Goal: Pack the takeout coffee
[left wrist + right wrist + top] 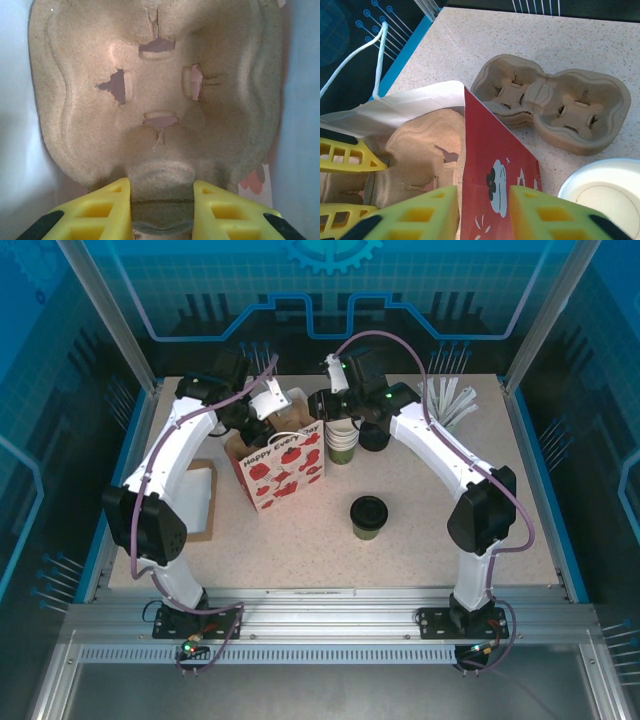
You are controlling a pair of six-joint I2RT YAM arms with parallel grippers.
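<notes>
The takeout coffee (369,517) stands upright (lid up); left hand (161,187) grips carrier (150,65), right hand (484,194) released.

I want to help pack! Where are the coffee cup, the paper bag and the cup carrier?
takeout coffee cup (369,509), top view, its black lid
paper bag (283,472), top view, its printed front
cup carrier (220,125), left wrist view, its pulp wall

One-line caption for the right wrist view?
Right gripper open astride the edge of the red bag; left gripper holds a pulp carrier inside it.
</notes>
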